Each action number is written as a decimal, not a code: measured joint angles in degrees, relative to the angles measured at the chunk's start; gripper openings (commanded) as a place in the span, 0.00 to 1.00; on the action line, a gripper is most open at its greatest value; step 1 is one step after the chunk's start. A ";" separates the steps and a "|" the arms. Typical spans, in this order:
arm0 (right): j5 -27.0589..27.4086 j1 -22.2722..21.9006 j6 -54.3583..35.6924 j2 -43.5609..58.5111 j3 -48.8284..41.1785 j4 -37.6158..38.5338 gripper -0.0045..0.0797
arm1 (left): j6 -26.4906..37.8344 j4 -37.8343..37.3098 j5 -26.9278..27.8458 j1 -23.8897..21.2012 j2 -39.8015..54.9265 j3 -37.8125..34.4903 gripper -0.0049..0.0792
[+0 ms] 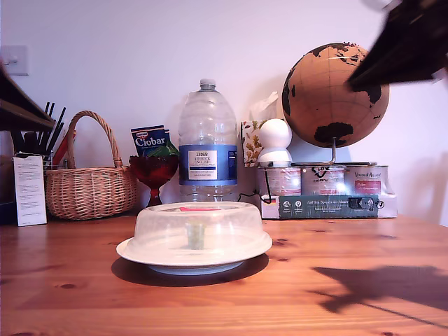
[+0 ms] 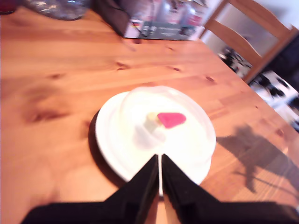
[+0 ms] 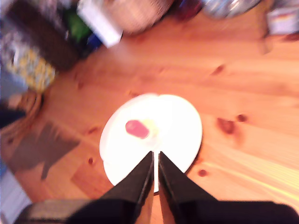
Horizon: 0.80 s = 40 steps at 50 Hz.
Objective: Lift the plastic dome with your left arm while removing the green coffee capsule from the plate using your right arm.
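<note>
Plate (image 1: 246, 250): our plastic dome (image 1: 199, 227) covers green coffee capsule (image 1: 195, 235).
First gripper (image 2: 160, 161): jaws nearly closed, empty.
Second gripper (image 3: 155, 157): same.

dome (image 1: 210, 227): translucent plastic | table (image 1: 364, 294): knotty wood | basket (image 1: 91, 189): woven wicker

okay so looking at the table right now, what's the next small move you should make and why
Probably bring my first gripper down toward the red tab handle on the plastic dome. The dome sits over the plate, with the green coffee capsule beneath it, so the capsule can't be reached until the dome is lifted. Both my first and my second gripper hover above, jaws nearly closed.
</note>
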 measured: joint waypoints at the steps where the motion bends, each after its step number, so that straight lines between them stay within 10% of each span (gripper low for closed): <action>1: 0.00 0.31 -0.11 0.92 0.55 0.02 0.04 | 0.17 0.59 0.28 -0.13 0.90 0.31 0.03; 40: 0.09 12.55 -5.84 29.73 15.19 6.82 0.04 | 2.10 2.29 1.14 -11.10 26.82 19.19 0.03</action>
